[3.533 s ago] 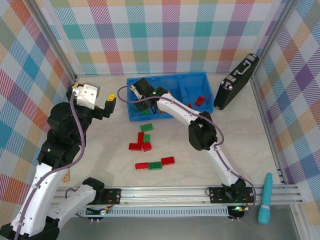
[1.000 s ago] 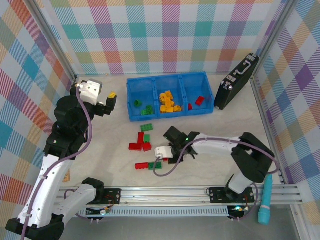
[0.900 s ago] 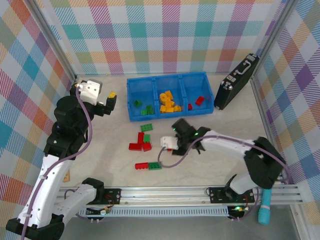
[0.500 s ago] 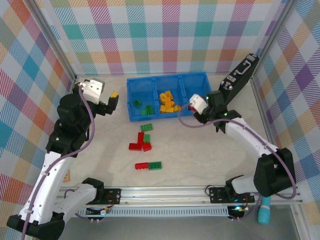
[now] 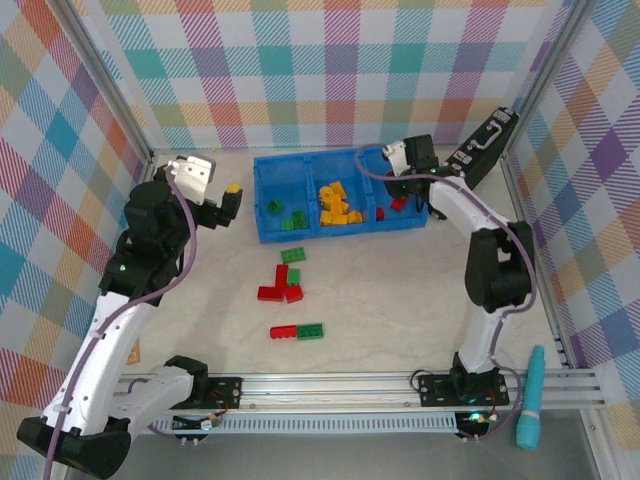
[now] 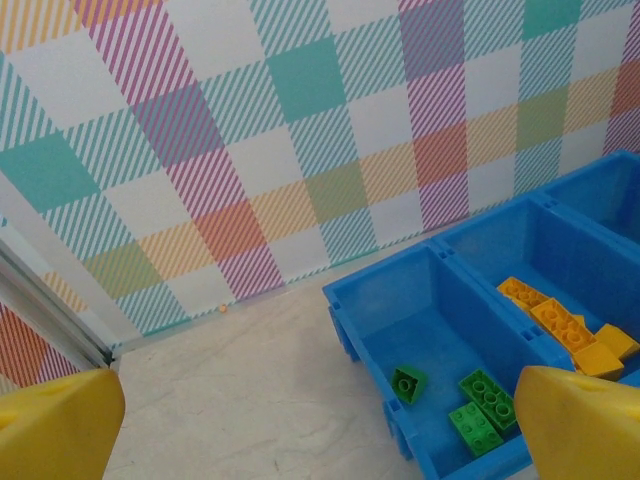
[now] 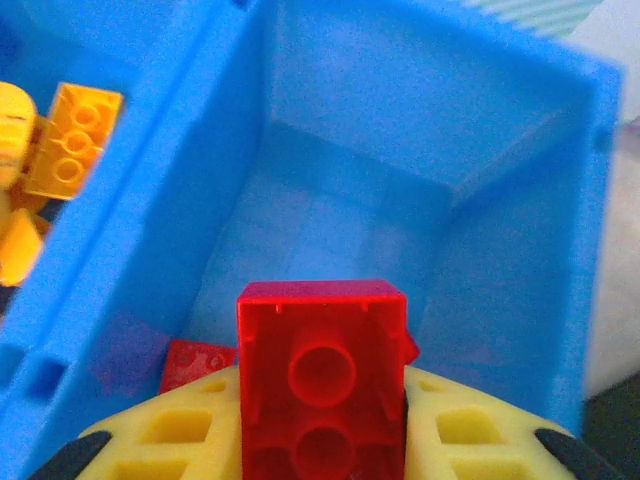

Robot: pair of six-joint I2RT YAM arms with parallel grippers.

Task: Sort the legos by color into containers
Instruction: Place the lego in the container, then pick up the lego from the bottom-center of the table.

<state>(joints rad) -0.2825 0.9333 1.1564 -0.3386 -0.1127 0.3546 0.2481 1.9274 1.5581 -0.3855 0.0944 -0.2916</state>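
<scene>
Over the right compartment [image 7: 420, 150] of the blue bin [image 5: 300, 236], right hand [image 7: 322, 430] is pinched shut on a red lego [image 7: 322, 370] above the red pieces [image 7: 195, 362] already inside; best to open low and centred, clear of the divider [image 7: 190, 170] beside the yellow-orange legos [image 7: 70, 140].

Right compartment [image 7: 330, 200] looks mostly bare; black case [image 5: 468, 170] stands just beside it.

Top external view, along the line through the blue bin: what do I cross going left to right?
Left end effector → green legos → yellow-orange legos → red legos → black case.
</scene>
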